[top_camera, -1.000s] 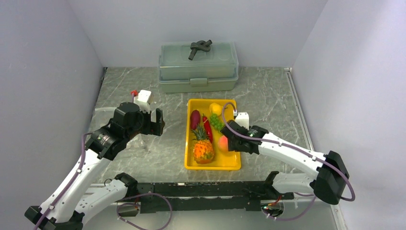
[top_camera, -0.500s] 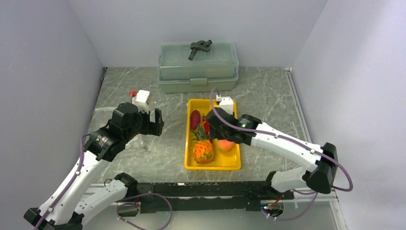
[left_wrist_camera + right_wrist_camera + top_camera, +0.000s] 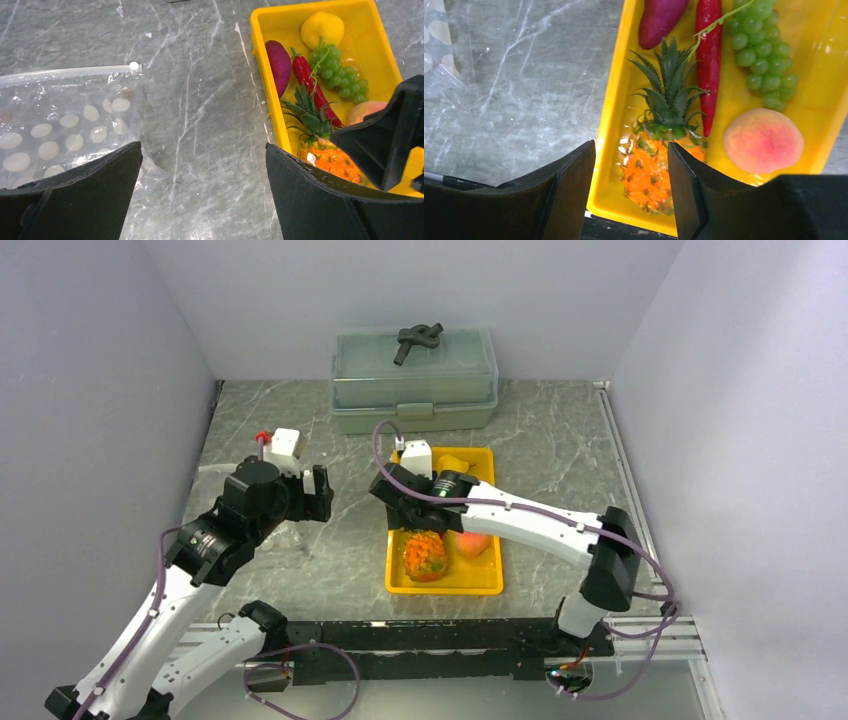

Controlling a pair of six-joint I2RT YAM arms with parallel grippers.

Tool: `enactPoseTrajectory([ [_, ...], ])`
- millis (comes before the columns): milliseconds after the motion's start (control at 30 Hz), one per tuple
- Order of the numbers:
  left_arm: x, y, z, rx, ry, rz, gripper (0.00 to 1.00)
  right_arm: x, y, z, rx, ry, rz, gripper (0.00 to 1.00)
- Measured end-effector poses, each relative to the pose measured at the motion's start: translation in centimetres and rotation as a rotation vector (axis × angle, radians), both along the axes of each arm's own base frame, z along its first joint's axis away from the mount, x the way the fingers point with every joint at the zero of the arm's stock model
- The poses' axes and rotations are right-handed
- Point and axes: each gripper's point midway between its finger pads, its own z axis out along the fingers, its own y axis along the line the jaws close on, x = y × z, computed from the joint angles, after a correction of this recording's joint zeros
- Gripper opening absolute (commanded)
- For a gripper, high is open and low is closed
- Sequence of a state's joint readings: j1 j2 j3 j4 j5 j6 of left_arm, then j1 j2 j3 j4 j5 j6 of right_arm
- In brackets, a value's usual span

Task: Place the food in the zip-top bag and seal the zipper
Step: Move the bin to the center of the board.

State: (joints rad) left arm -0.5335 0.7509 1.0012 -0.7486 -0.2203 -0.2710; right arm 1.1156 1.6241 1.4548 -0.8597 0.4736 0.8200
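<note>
Plainly, none of the food is bagged yet. The orange toy pineapple with its green crown (image 3: 649,170) lies at the near end of the yellow rectangular plastic tray (image 3: 611,125). Sharing the tray are the purple eggplant (image 3: 659,17), red chili (image 3: 709,55), green grapes (image 3: 764,50), pink-orange peach (image 3: 763,140) and, farthest, the yellow lemon (image 3: 322,27). The clear, crinkly zip-top bag (image 3: 65,125) lies flat on the grey marbled counter (image 3: 200,100), left of the tray and apart from it, its whitish zipper strip (image 3: 70,72) along the far edge.

The right claw (image 3: 629,200) hangs over the pineapple, fingers apart, gripping nothing. The left claw (image 3: 200,200) is spread wide near the bag, empty.

The pineapple looks like the first pick. The right claw should descend straight and close across the body, not the crown, keeping its left finger off the tray wall.

Only the left wrist view shows the zipper clearly. The right wrist view catches just a corner of the bag. From above the bag is a faint sheen.
</note>
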Motion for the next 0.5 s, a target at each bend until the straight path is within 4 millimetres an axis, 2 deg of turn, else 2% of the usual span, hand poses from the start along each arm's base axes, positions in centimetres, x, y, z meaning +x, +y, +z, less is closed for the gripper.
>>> enactPoseTrajectory([
  [300, 0.0, 2.3, -0.3, 0.034, 0.002, 0.128, 0.98, 0.0, 2.5, -3.1, 0.004, 0.052, -0.048, 0.58],
  [500, -0.3, 3.4, 0.4, 0.028, -0.029, 0.179, 0.99, 0.4, 4.0, -5.0, -0.001, 0.08, -0.068, 0.57],
])
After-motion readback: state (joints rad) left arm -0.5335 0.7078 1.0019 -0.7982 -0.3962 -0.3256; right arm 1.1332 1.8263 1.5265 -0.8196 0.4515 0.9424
